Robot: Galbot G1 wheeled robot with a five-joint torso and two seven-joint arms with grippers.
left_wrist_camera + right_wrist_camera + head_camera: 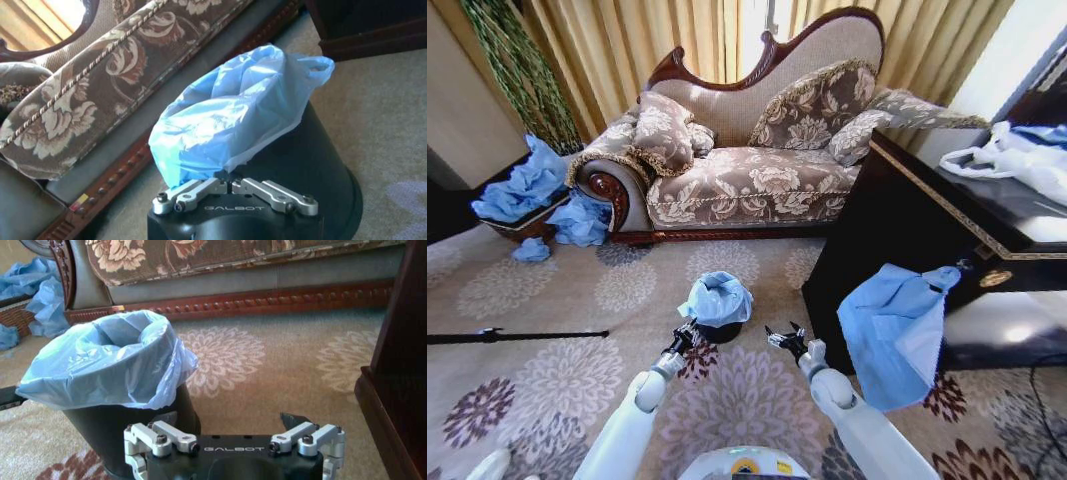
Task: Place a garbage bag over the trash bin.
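Film is what you are handling: the garbage bag (716, 298) is thin, light blue, translucent plastic, near weightless, limp and creased, so you should expect it to billow, cling and slip rather than hold a shape. It sits bunched over the mouth of the trash bin (723, 331), on the carpet (577, 300) at 12 o'clock from the robot's base, in front of the sofa (747, 170). In the right wrist view the bag's hem (107, 390) is folded down outside the rim on that side, with the centre sunk into the bin, not puffed up.

Left gripper (686, 334) is at the bin's 7 o'clock edge; its jaws meet, clenched at the bag's lower hem (200, 172), though you cannot confirm film between them. Right gripper (784, 338) hangs at the bin's 4 o'clock, apart from it, jaws spread, holding nothing.

Judgement: take hold at the hem, pinching a doubled fold; single film may tear. The bin looks rigid, smooth and light, so it could tip under a sideways pull.
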